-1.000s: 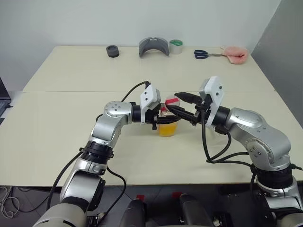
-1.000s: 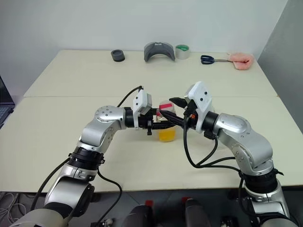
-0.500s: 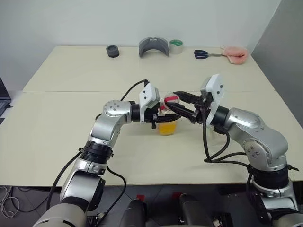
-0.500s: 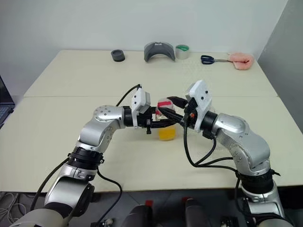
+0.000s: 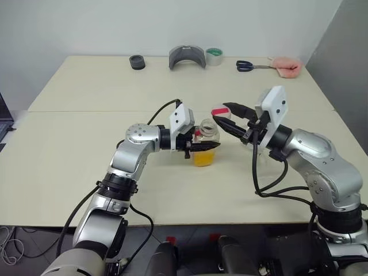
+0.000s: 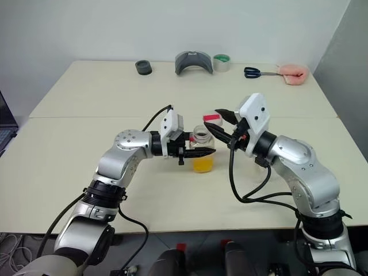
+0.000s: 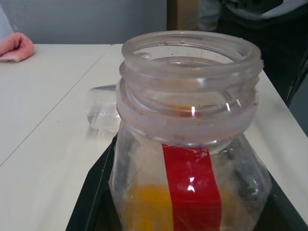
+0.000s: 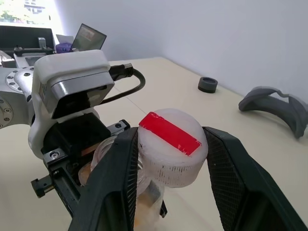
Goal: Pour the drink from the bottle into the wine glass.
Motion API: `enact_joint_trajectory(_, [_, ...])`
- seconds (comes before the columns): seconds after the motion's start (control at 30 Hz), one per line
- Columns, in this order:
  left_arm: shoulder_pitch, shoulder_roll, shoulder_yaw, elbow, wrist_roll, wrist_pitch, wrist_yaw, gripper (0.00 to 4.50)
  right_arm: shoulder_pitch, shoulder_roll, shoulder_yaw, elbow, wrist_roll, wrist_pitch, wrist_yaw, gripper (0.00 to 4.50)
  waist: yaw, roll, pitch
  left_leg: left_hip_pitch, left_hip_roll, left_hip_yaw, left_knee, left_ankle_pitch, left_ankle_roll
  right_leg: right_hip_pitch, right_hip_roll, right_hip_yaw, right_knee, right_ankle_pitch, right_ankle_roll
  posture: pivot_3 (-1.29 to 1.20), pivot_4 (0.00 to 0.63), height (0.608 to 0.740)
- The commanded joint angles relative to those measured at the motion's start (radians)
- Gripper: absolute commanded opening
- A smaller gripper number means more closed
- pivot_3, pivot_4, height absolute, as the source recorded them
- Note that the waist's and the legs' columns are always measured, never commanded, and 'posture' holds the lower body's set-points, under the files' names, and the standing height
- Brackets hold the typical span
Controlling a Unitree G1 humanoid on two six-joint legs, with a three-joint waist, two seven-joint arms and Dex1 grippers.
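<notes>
Bottle base cut off, glass mostly hidden
The bottle (image 7: 187, 144) runs off the left wrist view's edge; behind it only part of the glass (image 7: 102, 109) shows, stem and foot hidden

Small clear glossy plastic bottle (image 7: 187, 159): scuffed wall, smooth red tape strip. Whitish matt ribbed plastic cap (image 8: 172, 147), red tape on top. Black textured gripper fingers (image 8: 230, 173). Matt cream table (image 5: 86, 149).
</notes>
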Motion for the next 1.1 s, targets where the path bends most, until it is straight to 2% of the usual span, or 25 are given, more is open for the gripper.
enact_joint_trajectory(0.03, [0.002,0.005,0.018,-0.045,-0.017,-0.014,0.008,1.79,0.044,-0.061,-0.139,-0.063,0.063,0.042,0.006,1.72,0.004,0.000,0.000,0.000,0.000,0.000,0.000,0.000,0.000,0.000,0.000,0.000,0.000,0.000,0.000,0.00,0.150,0.740])
enact_joint_trajectory(0.1, [0.007,0.006,0.019,-0.050,-0.019,-0.013,0.010,1.79,0.106,-0.107,-0.215,-0.076,0.102,0.079,0.015,1.72,0.008,0.000,0.000,0.000,0.000,0.000,0.000,0.000,0.000,0.000,0.000,0.000,0.000,0.000,0.000,0.00,0.150,0.740])
enact_joint_trajectory(0.23, [0.015,0.006,0.022,-0.057,-0.022,-0.012,0.017,1.79,0.288,-0.177,-0.341,-0.058,0.060,0.089,-0.008,1.72,0.014,0.000,0.000,0.000,0.000,0.001,0.000,0.000,0.000,0.001,0.000,0.000,-0.001,0.000,0.000,0.00,0.150,0.740])
enact_joint_trajectory(0.3, [0.017,0.005,0.024,-0.057,-0.023,-0.012,0.020,1.79,0.388,-0.189,-0.376,-0.032,0.021,0.076,-0.022,1.72,0.015,0.000,0.000,0.000,0.000,0.001,0.000,0.000,0.000,0.001,0.000,0.001,0.000,0.000,0.000,0.00,0.150,0.740])
enact_joint_trajectory(0.47, [0.014,0.001,0.026,-0.051,-0.022,-0.012,0.023,1.79,0.532,-0.163,-0.391,0.045,-0.029,0.065,-0.057,1.72,0.012,0.000,0.000,0.001,0.000,0.003,0.000,0.000,0.000,0.001,0.000,0.002,0.000,0.000,0.000,0.00,0.150,0.740])
enact_joint_trajectory(0.53, [0.011,-0.001,0.026,-0.049,-0.022,-0.013,0.024,1.79,0.547,-0.145,-0.393,0.079,-0.035,0.052,-0.067,2.47,0.011,0.000,0.000,0.001,0.000,0.004,0.000,0.000,0.000,0.001,0.001,0.003,0.000,0.000,0.000,0.00,0.150,0.740])
enact_joint_trajectory(0.6, [0.008,-0.002,0.027,-0.048,-0.022,-0.012,0.026,1.79,0.551,-0.137,-0.393,0.114,-0.058,0.031,-0.079,3.00,0.011,0.000,0.000,0.002,0.000,0.004,0.000,0.000,0.000,0.001,0.001,0.003,0.000,0.000,0.000,0.00,0.150,0.740])
enact_joint_trajectory(0.73, [0.009,-0.001,0.036,-0.056,-0.023,-0.006,0.040,1.79,0.534,-0.147,-0.414,0.143,-0.059,0.011,-0.074,4.42,0.011,0.000,0.000,0.002,0.000,0.004,0.000,0.000,0.000,0.001,0.001,0.003,0.000,0.000,0.000,0.00,0.150,0.740])
enact_joint_trajectory(0.9, [0.011,0.010,0.093,-0.062,-0.038,0.032,0.114,1.79,0.490,-0.231,-0.434,0.107,-0.037,-0.019,0.008,4.50,0.011,0.000,0.000,0.002,0.000,0.004,0.000,0.000,0.000,0.001,0.000,0.003,0.000,0.000,0.000,0.00,0.150,0.740])
enact_joint_trajectory(0.97, [0.005,0.011,0.133,-0.055,-0.031,0.041,0.183,1.79,0.421,-0.245,-0.415,0.034,0.054,0.028,0.038,4.50,0.006,0.000,0.000,0.002,0.001,0.004,0.000,0.000,0.000,0.001,0.001,0.003,0.000,0.000,0.000,0.00,0.150,0.740])
enact_joint_trajectory(1.07, [-0.013,0.014,0.214,0.001,0.022,0.027,0.370,1.79,0.249,-0.249,-0.243,-0.071,0.125,0.095,0.076,4.50,-0.009,0.000,0.000,0.003,0.001,0.004,0.000,0.000,0.000,0.001,0.001,0.003,0.000,0.000,0.000,0.00,0.150,0.740])
enact_joint_trajectory(1.1, [-0.018,0.019,0.245,0.028,0.042,0.017,0.442,1.78,0.169,-0.215,-0.156,-0.077,0.124,0.112,0.072,4.50,-0.012,0.000,0.000,0.003,0.002,0.004,0.000,0.000,0.000,0.001,0.002,0.003,0.000,0.000,0.000,0.00,0.150,0.740])
